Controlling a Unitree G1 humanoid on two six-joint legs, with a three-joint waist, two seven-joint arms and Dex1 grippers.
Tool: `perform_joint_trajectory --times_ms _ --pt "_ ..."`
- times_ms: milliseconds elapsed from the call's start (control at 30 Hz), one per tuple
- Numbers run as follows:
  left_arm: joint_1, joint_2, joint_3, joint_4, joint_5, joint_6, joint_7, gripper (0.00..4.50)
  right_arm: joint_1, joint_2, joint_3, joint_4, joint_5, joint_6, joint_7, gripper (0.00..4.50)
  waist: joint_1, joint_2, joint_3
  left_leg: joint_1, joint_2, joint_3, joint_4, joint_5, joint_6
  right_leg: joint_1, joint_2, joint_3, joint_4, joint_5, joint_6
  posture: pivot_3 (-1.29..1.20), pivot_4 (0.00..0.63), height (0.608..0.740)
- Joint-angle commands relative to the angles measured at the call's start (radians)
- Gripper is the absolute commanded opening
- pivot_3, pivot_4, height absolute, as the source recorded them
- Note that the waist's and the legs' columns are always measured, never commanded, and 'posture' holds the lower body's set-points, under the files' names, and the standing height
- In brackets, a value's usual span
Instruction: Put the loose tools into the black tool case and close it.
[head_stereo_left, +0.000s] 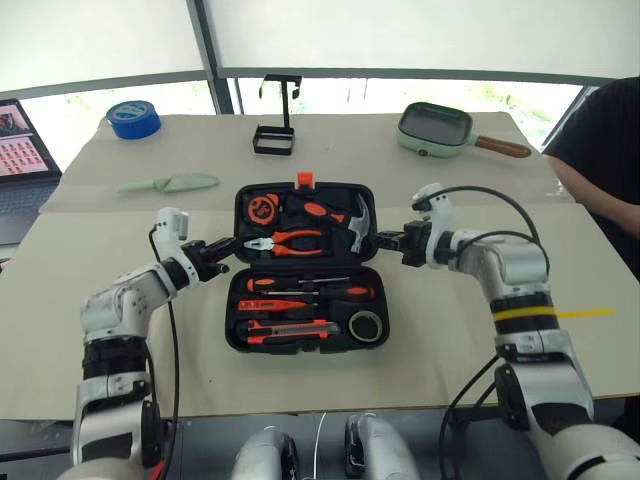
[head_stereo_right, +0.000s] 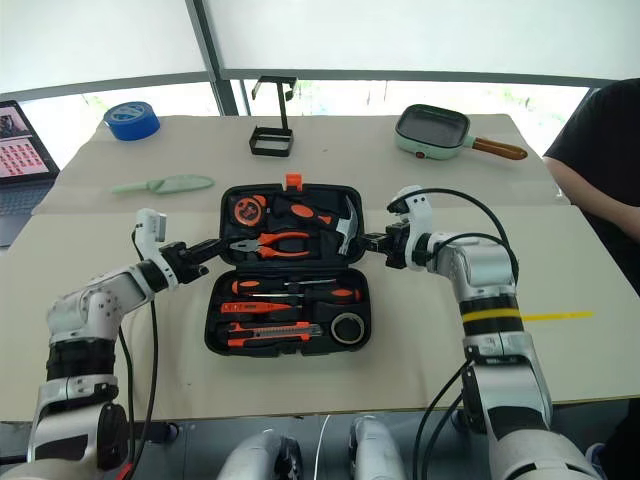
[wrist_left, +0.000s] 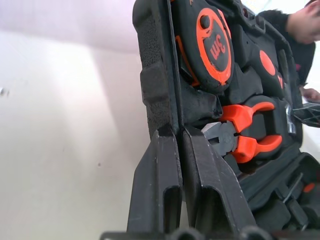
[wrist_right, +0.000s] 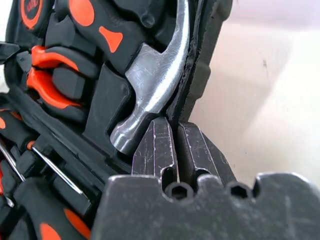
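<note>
Head view: the open black plastic case (head_stereo_left: 302, 268) lies mid-frame on the beige tabletop (head_stereo_left: 420, 340), orange-handled tools slotted inside. Left wrist: left gripper (wrist_left: 176, 132) jaws clamp the lid's pebbled rim. Right wrist: right gripper (wrist_right: 174, 127) jaws pinch the opposite rim beside the steel hammer (wrist_right: 152, 95).

Two head views look forward and down from above a table (head_stereo_left: 420, 360), framing the same scene from slightly offset positions: an open case (head_stereo_left: 303, 262) at centre. The left wrist view sits very close to the case's left edge, looking along its gripper (wrist_left: 181, 150). The right wrist view sits equally close at the right edge, by a hammer (wrist_right: 155, 85)
</note>
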Motion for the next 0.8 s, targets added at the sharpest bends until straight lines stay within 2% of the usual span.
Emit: perform_joint_trajectory --times_ms 33,167,267,333,400,633,667,700,767,800 --pt "0.085 -0.054 0.121 -0.118 -0.039 -0.306 -0.041 0.04 0.174 -0.042 0.012 -0.218 -0.1 -0.534 0.077 0.0 0.002 0.0 0.0 0.0 0.0 0.0 -0.001 0.0 0.0 0.0 0.0 -0.001 -0.004 0.0 0.0 0.0 0.15 0.74" --pt "0.221 -0.041 0.087 -0.149 0.053 -0.556 -0.133 0.04 0.331 -0.101 0.022 -0.175 -0.259 -0.933 0.008 0.0 0.007 -0.001 0.001 0.0 -0.001 0.001 -0.003 -0.001 0.001 0.001 0.0 -0.001 -0.011 -0.001 0.001 0.0 0.15 0.74" --pt "0.312 -0.012 0.037 -0.172 0.096 -0.656 -0.209 0.04 0.407 -0.145 0.019 -0.115 -0.374 -1.165 -0.085 0.0 0.012 -0.002 0.001 0.002 -0.002 0.001 -0.003 -0.001 0.0 0.002 0.0 0.0 -0.01 -0.001 0.002 0.0 0.15 0.74" --pt "0.384 0.009 0.004 -0.191 0.135 -0.744 -0.257 0.04 0.474 -0.192 0.026 -0.073 -0.454 -1.34 -0.129 0.0 0.016 -0.002 0.001 0.004 -0.001 0.001 -0.002 -0.001 0.0 0.004 0.0 0.0 -0.01 -0.005 0.007 0.0 0.15 0.74" --pt "0.462 0.033 -0.019 -0.195 0.17 -0.831 -0.298 0.0 0.54 -0.222 0.032 -0.053 -0.507 -1.441 -0.17 0.8 0.021 -0.002 0.001 0.009 -0.001 0.001 -0.002 -0.004 -0.003 0.009 -0.001 0.001 -0.011 -0.006 0.009 0.0 0.15 0.74" --pt "0.539 0.083 -0.027 -0.118 0.194 -1.006 -0.333 2.45 0.57 -0.263 0.03 0.0 -0.579 -1.568 -0.277 3.06 0.017 -0.003 0.001 0.014 0.005 0.002 0.0 -0.009 -0.001 0.011 -0.005 0.005 -0.008 -0.007 0.008 0.0 0.15 0.74" --pt "0.533 0.094 -0.018 -0.097 0.196 -1.028 -0.33 2.92 0.574 -0.271 0.016 0.004 -0.565 -1.56 -0.283 3.52 0.019 -0.003 0.001 0.014 0.006 0.002 0.0 -0.01 0.001 0.011 -0.004 0.005 -0.008 -0.006 0.008 0.0 0.15 0.74" --pt "0.525 0.099 -0.01 -0.083 0.191 -1.033 -0.321 3.16 0.578 -0.276 0.007 0.008 -0.543 -1.548 -0.285 3.78 0.02 -0.003 0.001 0.014 0.007 0.002 0.0 -0.01 0.001 0.011 -0.003 0.004 -0.008 -0.006 0.008 0.0 0.15 0.74" --pt "0.508 0.107 -0.007 -0.064 0.184 -1.006 -0.291 3.95 0.581 -0.278 0.003 0.014 -0.494 -1.491 -0.27 4.5 0.023 -0.003 0.001 0.014 0.007 0.001 0.0 -0.009 0.001 0.011 -0.002 0.005 -0.008 -0.006 0.007 0.0 0.15 0.74" --pt "0.495 0.109 0.001 -0.068 0.155 -0.939 -0.263 4.24 0.57 -0.275 0.002 0.007 -0.441 -1.446 -0.245 4.5 0.025 -0.003 0.001 0.014 0.007 0.001 0.0 -0.007 0.006 0.011 -0.001 0.005 -0.008 -0.006 0.007 0.0 0.15 0.74"
